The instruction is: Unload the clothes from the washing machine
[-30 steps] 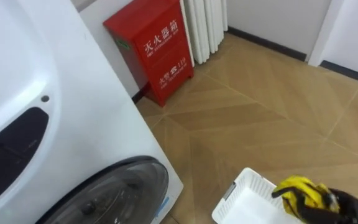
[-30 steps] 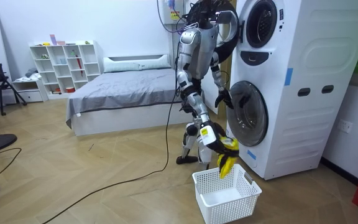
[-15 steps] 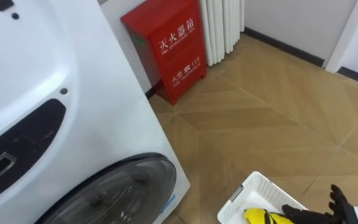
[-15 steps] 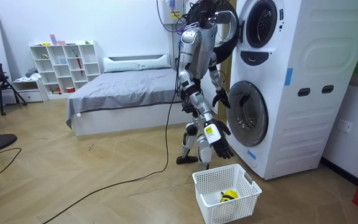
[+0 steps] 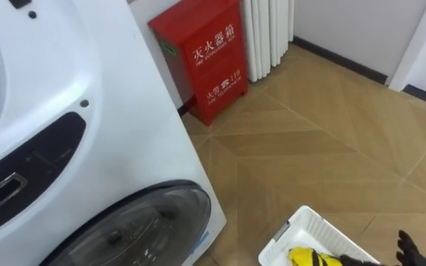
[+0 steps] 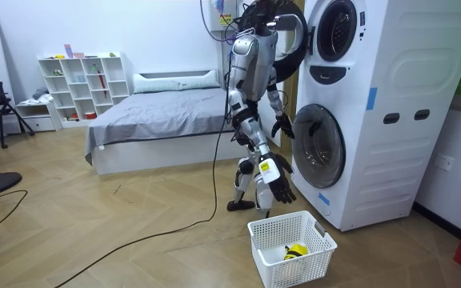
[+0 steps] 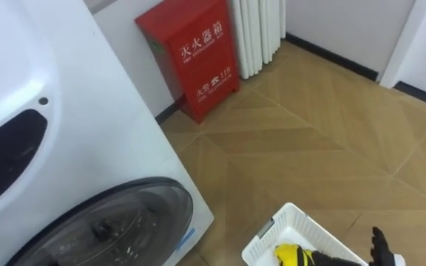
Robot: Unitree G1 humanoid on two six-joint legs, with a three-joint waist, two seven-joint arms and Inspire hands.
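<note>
**Right hand.** The right hand (image 6: 278, 186) hangs just above the white laundry basket (image 5: 283, 233). Its fingers are spread and straight, and it holds nothing.

**Task item.** The yellow garment (image 5: 305, 257) lies inside the basket, on its bottom, directly below and slightly forward of the right hand. It is not in contact with the hand. It is bunched, so no long axis can be determined.

**Left hand.** The left hand (image 6: 282, 126) is raised just beside the round door (image 5: 146, 229) of the lower washing machine (image 5: 87, 170). Its fingers are open.

**Governing relation.** The basket stands on the wooden floor (image 5: 331, 148) to the robot's right, and the machine door lies to its left and higher. Judgement: any further garment must come from the drum, and the left hand is the nearer hand to it. The dark door glass does not show whether clothes are inside. The views do not show whether the door is latched.

**Markings.**
- A red cabinet (image 5: 202, 55) stands against the wall beyond the machine, next to a white ribbed radiator (image 5: 268, 33). Its front carries white characters and a row of digits.
- A small blue label (image 5: 200, 241) sits on the machine front beside the door rim.
</note>
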